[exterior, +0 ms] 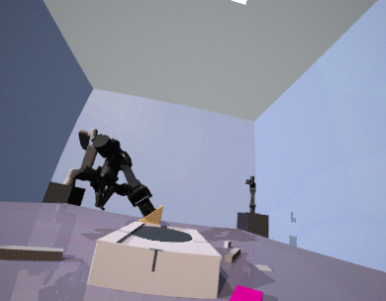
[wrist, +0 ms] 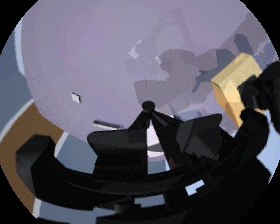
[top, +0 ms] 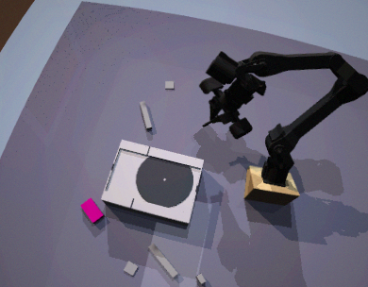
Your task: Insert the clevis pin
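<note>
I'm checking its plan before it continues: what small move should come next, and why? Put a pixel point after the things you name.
Probably carry the clevis pin (wrist: 148, 106), shut in the gripper (top: 206, 125) (exterior: 100, 206) (wrist: 147, 112), sideways toward the disc (top: 156, 191) (exterior: 161, 235), because its centre hole is unfilled and the gripper hangs off to one side of the tray (top: 117, 190) (exterior: 156, 269).

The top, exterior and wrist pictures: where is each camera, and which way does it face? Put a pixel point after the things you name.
Top: above the table, looking down at the tray (top: 121, 177) (exterior: 153, 272); whole arm visible.
Exterior: low beside the tray, facing across it toward the arm.
Wrist: on the arm, looking past the tool (top: 204, 125) (exterior: 100, 207) (wrist: 148, 106), whose fingers show.
Top and exterior share the magenta block (top: 92, 211) (exterior: 246, 293).
</note>
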`<state>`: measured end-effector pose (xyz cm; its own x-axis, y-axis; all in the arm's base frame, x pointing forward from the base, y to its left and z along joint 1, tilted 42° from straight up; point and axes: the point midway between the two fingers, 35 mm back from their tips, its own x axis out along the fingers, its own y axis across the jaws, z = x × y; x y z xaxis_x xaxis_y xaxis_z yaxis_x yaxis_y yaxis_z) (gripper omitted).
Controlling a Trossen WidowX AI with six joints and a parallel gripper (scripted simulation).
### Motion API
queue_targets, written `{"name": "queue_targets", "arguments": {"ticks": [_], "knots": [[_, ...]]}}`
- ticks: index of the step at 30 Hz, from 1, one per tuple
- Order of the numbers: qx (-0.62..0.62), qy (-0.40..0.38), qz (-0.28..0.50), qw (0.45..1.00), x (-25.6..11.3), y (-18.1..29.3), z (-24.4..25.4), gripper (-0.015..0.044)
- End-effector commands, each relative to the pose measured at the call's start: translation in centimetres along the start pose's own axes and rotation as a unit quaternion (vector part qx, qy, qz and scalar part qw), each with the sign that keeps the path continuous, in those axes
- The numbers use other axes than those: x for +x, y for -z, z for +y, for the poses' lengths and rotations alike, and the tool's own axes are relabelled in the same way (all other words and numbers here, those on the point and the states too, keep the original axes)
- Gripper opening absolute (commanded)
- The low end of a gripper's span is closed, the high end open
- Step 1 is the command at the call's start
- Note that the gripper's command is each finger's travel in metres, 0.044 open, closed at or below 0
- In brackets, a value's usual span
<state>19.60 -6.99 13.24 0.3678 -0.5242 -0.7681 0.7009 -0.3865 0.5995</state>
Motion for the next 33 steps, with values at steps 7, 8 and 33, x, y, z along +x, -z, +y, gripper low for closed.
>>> {"name": "queue_targets", "arguments": {"ticks": [7, 8, 33], "knots": [[-0.159, 0.018, 0.008, 0.987, -0.1, 1.9, 0.4, 0.0], [-0.176, 0.02, 0.008, 0.984, -0.1, 2.0, 0.4, 0.0], [-0.568, 0.06, 0.021, 0.821, 0.3, 6.6, 0.6, 0.0]]}}
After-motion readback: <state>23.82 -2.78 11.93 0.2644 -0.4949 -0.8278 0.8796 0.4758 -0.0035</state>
